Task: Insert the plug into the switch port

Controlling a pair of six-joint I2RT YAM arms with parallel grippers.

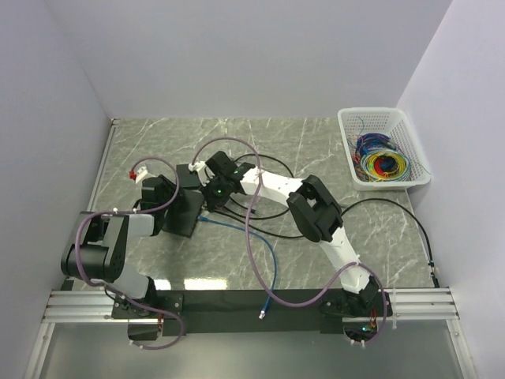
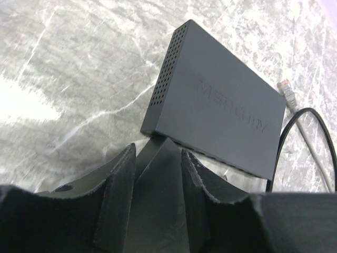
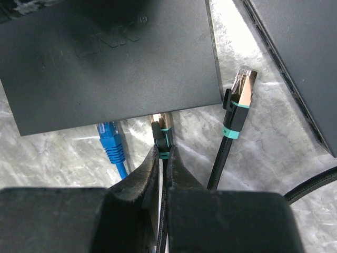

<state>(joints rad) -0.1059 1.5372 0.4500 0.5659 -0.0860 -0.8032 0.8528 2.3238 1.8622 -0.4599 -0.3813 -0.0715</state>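
The teal-banded black cable plug is sitting just at the near edge of the flat black plastic switch, bare marble showing either side, a blue plug at 9 o'clock. The right gripper is clenching its boot; the left gripper, half spread, is holding nothing

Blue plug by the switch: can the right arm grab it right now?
Probably not yet. The right gripper is shut on a black plug, so it's busy, though the blue plug lies uncovered right beside it.
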